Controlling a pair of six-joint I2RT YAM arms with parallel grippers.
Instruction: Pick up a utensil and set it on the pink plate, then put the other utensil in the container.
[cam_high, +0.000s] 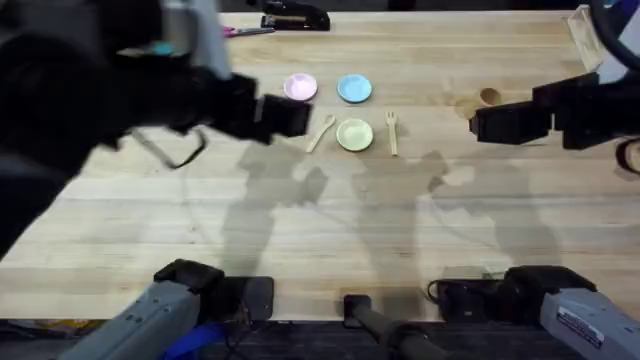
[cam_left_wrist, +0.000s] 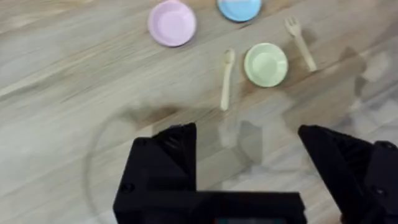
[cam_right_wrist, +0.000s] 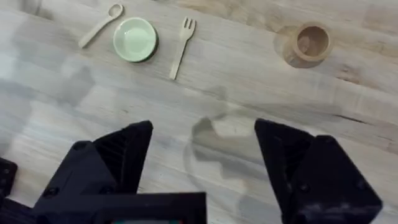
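Overhead view. Your left gripper (cam_high: 300, 117) hangs above the wooden table (cam_high: 300, 220), just left of the plates; from here you cannot tell how its fingers stand. Your right gripper (cam_high: 478, 126) hangs at the far right, just below the container (cam_high: 489, 96), a small tan wooden cup. The pink plate (cam_high: 300, 87) sits beside the light blue plate (cam_high: 354, 88); the pale yellow plate (cam_high: 354, 134) lies nearer you, below the blue one. The wooden spoon (cam_high: 321, 132) rests just left of the yellow plate, the wooden fork (cam_high: 392, 132) just right of it; neither touches a plate. A black stapler (cam_high: 294, 15) lies at the far edge.

Left wrist view. Your left gripper (cam_left_wrist: 247, 140) holds its jaws wide apart, with nothing between them. Beyond lie the spoon (cam_left_wrist: 227, 78), yellow plate (cam_left_wrist: 266, 63), fork (cam_left_wrist: 300, 42), pink plate (cam_left_wrist: 172, 23) and blue plate (cam_left_wrist: 240, 8).

Right wrist view. Your right gripper (cam_right_wrist: 204, 137) is likewise spread wide and empty. Beyond lie the spoon (cam_right_wrist: 100, 25), yellow plate (cam_right_wrist: 135, 38) and fork (cam_right_wrist: 182, 46); the container (cam_right_wrist: 306, 43) stands upright, well apart from them.
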